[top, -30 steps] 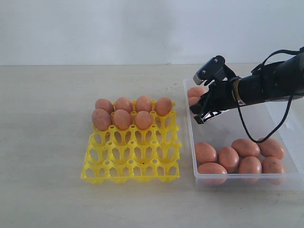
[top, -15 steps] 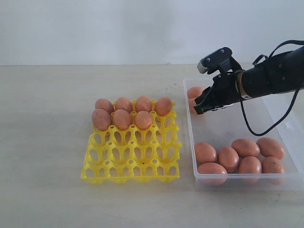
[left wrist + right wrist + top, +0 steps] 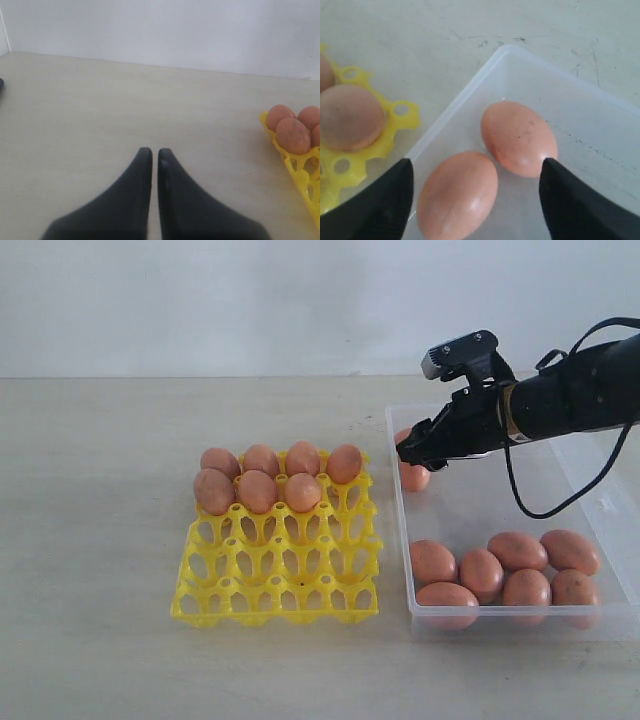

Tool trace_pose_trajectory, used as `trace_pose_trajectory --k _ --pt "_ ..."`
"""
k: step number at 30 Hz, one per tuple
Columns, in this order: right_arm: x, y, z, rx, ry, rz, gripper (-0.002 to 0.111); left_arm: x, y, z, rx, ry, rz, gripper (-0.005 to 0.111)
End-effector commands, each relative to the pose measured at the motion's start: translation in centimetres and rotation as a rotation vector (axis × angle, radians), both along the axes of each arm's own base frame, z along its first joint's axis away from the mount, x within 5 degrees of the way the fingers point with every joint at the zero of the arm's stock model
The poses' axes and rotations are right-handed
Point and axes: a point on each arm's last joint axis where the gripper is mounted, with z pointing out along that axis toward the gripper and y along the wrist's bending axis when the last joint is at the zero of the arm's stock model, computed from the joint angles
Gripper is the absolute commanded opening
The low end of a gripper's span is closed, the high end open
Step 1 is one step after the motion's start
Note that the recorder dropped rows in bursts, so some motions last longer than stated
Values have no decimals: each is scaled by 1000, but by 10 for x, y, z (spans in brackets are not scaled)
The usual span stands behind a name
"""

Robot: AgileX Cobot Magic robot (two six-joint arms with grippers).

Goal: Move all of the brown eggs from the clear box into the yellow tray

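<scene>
The yellow tray (image 3: 280, 565) holds several brown eggs (image 3: 258, 490) in its two far rows. The clear box (image 3: 402, 540) stands to its right. Two brown eggs lie in its far left corner, one (image 3: 414, 478) showing below my right gripper (image 3: 415, 452). Several more (image 3: 502, 572) lie along its near wall. In the right wrist view my right gripper (image 3: 476, 162) is open just above those two corner eggs (image 3: 457, 195) (image 3: 519, 137), touching neither. My left gripper (image 3: 155, 151) is shut and empty over bare table, left of the tray corner (image 3: 300, 172).
The pale table (image 3: 100, 540) stretches out to the left of the tray. The box's left wall (image 3: 450, 115) runs close beside the tray's edge (image 3: 395, 125). A white wall (image 3: 200, 300) stands behind the table.
My right gripper has risen a little at the box's far left corner, over the two eggs there. Its jaws now stand wide. The nearer of these eggs has shifted a little toward the near side.
</scene>
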Motion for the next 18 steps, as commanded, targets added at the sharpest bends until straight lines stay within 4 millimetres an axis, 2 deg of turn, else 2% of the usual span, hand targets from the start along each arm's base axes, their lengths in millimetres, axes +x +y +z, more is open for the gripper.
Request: trace_pose_trajectory --k 1,3,7,18 --pt "3 0 -1 69 9 -46 51 0 0 -1 3 -1 2 4" --pt "4 0 -7 97 27 -76 47 0 0 -1 3 -1 2 4" --pt "6 0 -20 167 84 -145 47 0 0 -1 3 -1 2 4" --pt "5 1 -25 302 175 -266 47 0 0 -1 3 -1 2 4"
